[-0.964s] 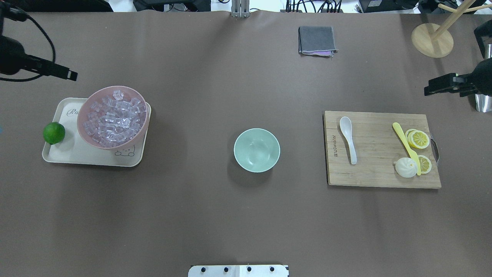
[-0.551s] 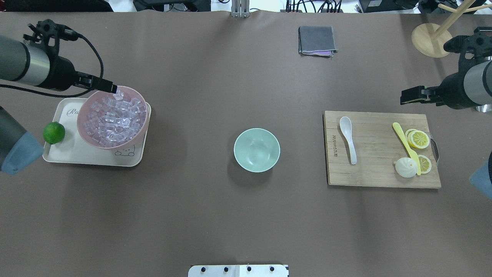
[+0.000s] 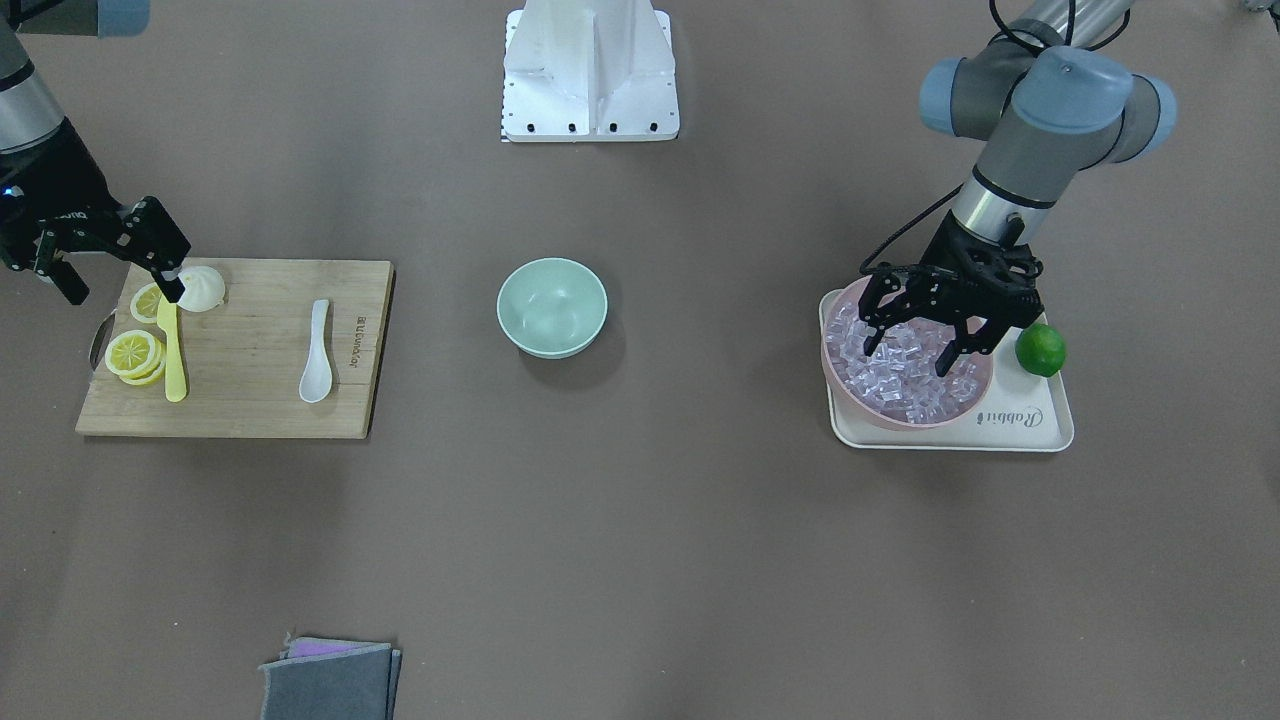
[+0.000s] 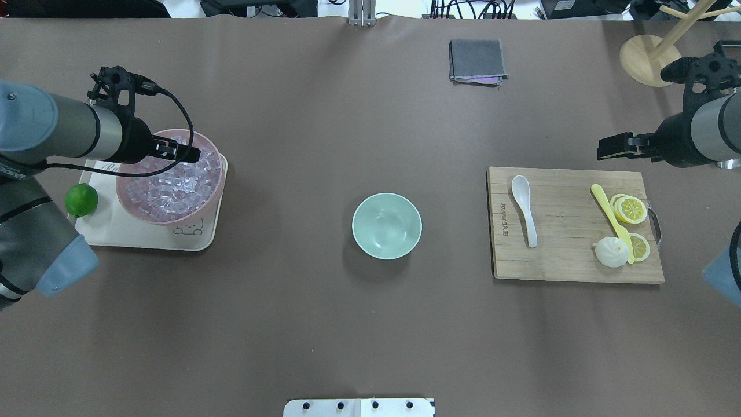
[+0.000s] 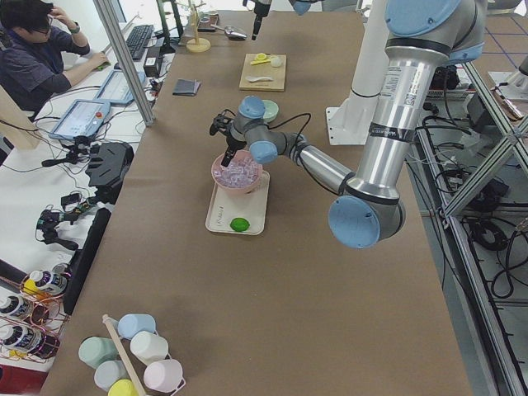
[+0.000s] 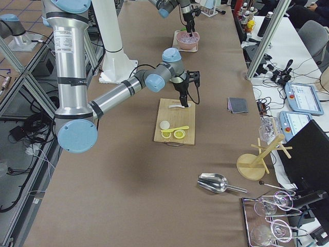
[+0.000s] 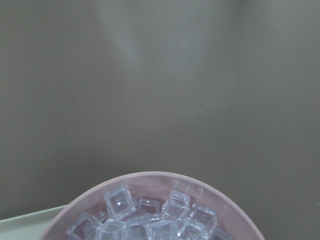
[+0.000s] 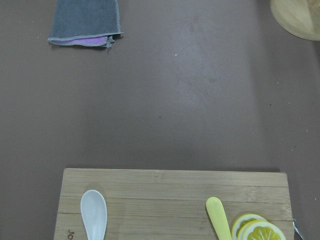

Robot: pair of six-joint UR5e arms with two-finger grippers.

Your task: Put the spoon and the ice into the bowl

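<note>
The white spoon point(image 4: 524, 208) lies on the left part of a wooden cutting board point(image 4: 573, 260); it also shows in the front view point(image 3: 317, 355) and the right wrist view point(image 8: 94, 220). The mint-green bowl point(image 4: 386, 226) stands empty at the table's middle. Clear ice cubes point(image 4: 179, 185) fill a pink bowl point(image 4: 136, 205), also seen in the left wrist view point(image 7: 150, 220). My left gripper point(image 3: 908, 352) hangs open just above the ice, holding nothing. My right gripper point(image 3: 122, 290) is open and empty, above the board's lemon end and apart from the spoon.
The pink bowl sits on a cream tray point(image 4: 116, 231) with a green lime point(image 4: 81, 200). A yellow knife point(image 4: 611, 214), lemon slices point(image 4: 630, 209) and a white bun point(image 4: 611, 252) lie on the board. A grey cloth point(image 4: 477, 61) and a wooden stand point(image 4: 651, 61) are at the back.
My left gripper has moved right from beside the tray to over the pink bowl of ice. My right gripper has moved left, towards the cutting board's back edge.
</note>
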